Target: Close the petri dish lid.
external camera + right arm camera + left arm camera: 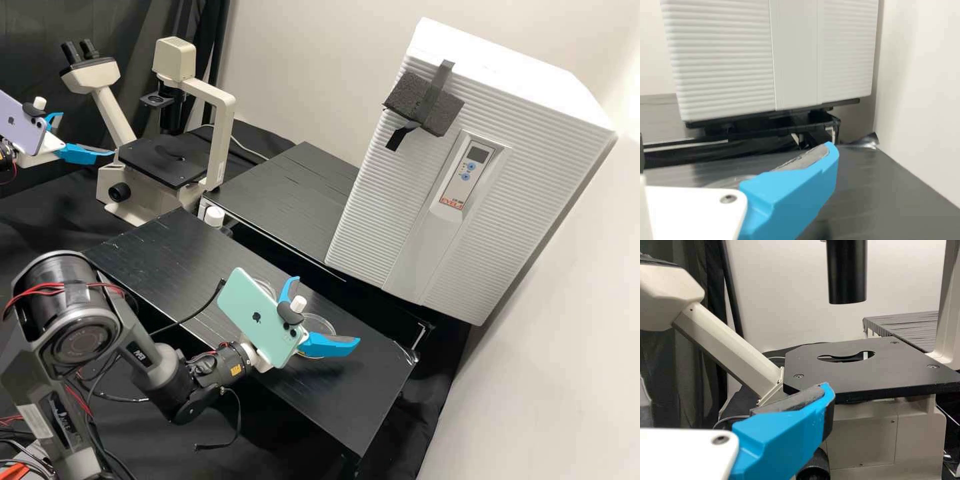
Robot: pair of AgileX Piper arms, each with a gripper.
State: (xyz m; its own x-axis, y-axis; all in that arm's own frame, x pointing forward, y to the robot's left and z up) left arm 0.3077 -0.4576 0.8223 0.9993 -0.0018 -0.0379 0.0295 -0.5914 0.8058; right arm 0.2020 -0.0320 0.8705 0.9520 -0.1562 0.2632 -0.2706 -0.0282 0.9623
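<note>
Above the black table (373, 400), the right gripper (328, 309) stands spread, probably to straddle the clear dish piece (326, 325) on it — the left gripper (87, 134), also spread, leaves it room beside the microscope (220, 133).

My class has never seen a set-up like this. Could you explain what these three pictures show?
These are two robot arms, each with a two-fingered blue gripper and a phone mounted on it. The high view comes from a fixed camera looking down; the other two come from cameras on the arms' wrists.

The left gripper is open beside a microscope. The right gripper is open at a clear round dish on the black bench; whether it touches the dish, I can't tell. A second clear round piece, perhaps the lid, is partly behind the mint phone. Beyond stands a large white ribbed cabinet. Neither gripper appears to hold anything.
</note>
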